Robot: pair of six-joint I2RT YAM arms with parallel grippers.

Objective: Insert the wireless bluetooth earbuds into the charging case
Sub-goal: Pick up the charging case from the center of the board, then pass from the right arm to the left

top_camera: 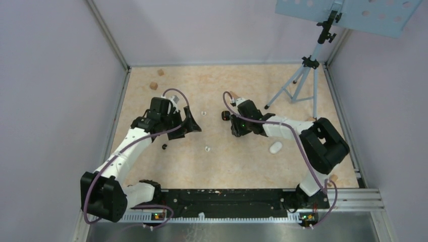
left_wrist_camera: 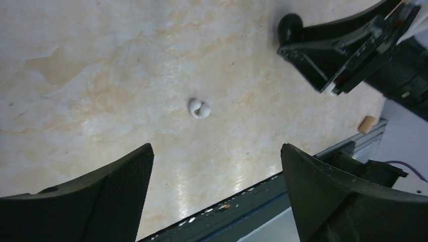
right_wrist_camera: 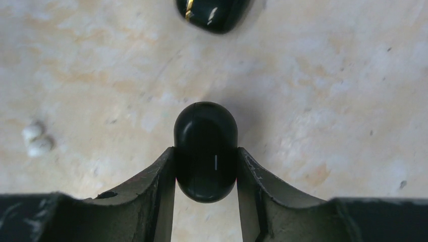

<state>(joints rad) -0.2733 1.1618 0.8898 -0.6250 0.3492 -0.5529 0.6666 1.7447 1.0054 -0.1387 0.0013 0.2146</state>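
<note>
One white earbud (top_camera: 203, 113) lies between left end effector (top_camera: 196, 122) and black case (top_camera: 225, 116).

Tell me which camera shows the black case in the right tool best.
Right wrist: the black case sits centred, clamped in the right tool. Top external shows just a dark speck at the tool's tip; left wrist, a rounded black bit beside it.

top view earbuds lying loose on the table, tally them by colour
white earbuds: 2
black earbuds: 1
total: 3 in view
</note>
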